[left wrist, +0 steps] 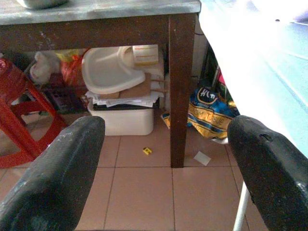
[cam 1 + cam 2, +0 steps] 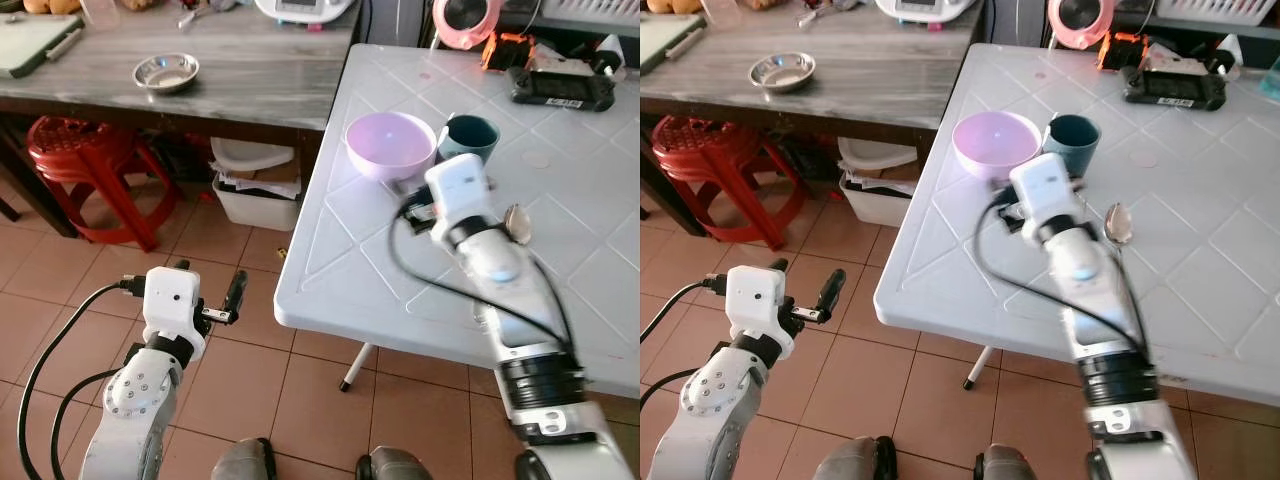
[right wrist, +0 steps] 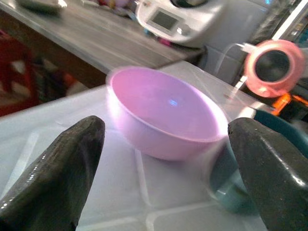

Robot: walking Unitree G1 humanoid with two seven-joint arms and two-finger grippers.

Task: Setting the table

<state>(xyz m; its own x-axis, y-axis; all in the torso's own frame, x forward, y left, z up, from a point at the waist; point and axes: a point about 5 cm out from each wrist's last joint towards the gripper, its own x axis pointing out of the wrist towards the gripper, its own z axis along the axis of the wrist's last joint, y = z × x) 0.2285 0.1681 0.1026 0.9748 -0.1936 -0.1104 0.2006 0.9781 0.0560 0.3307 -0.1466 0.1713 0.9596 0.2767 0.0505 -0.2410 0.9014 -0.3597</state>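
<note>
A pink bowl (image 2: 390,143) sits on the white plastic table (image 2: 330,260), with a dark teal cup (image 2: 470,136) touching or nearly touching it on its right. A metal spoon (image 2: 517,223) lies on the table nearer me. My right gripper (image 3: 166,159) is open just short of the pink bowl (image 3: 163,113), its fingers (image 3: 57,168) spread wide, with the teal cup (image 3: 231,183) off to one side. My left gripper (image 2: 222,300) hangs open over the tiled floor, left of the table's corner; its fingers (image 1: 53,178) hold nothing.
A grey wooden table (image 2: 250,70) stands at the back left with a small steel bowl (image 2: 166,72) on it. Under it are a red stool (image 2: 85,165) and a white box of papers (image 2: 255,185). A pink fan (image 2: 467,18) and a black device (image 2: 560,85) sit at the table's far end.
</note>
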